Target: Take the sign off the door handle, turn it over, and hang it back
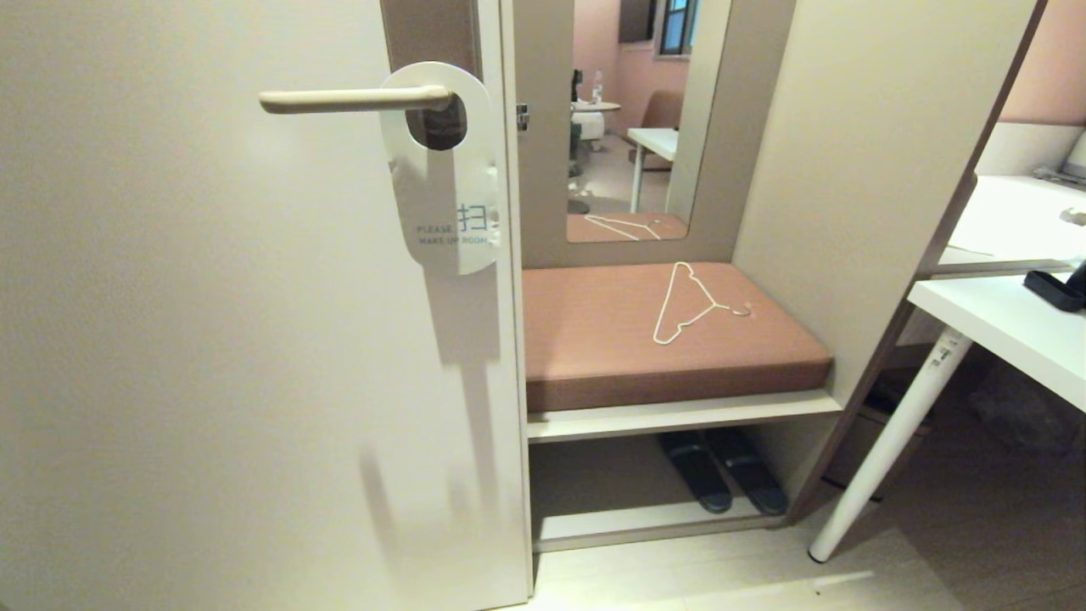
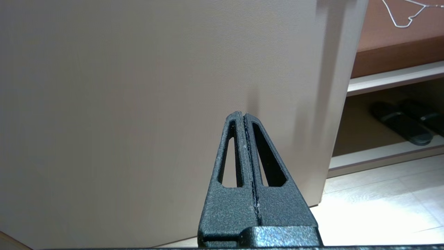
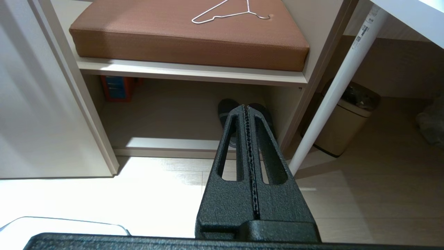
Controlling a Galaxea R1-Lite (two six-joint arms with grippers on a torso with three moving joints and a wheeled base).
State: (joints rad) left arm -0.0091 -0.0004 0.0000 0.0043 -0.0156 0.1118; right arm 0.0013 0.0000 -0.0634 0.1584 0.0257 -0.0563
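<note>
Head view: one sign (image 1: 450,204) on one door handle (image 1: 352,100), white face out; one hanger (image 1: 689,303), two slippers (image 1: 723,469). Left gripper (image 2: 244,114) and right gripper (image 3: 246,107) both closed, empty.

White door sign: the flat white round-ended card sign (image 1: 450,195), hanging on the cream-beige lever door handle (image 1: 356,100), reads "PLEASE MAKE UP ROOM" in blue, beside one large blue Chinese character.
White leg label: the sticker on the white round table leg (image 1: 891,437) carries print too small to read.

White sign (image 1: 450,182) hung on cream door handle (image 1: 352,100), lever through hole. "PLEASE MAKE UP ROOM" face outward.
</note>
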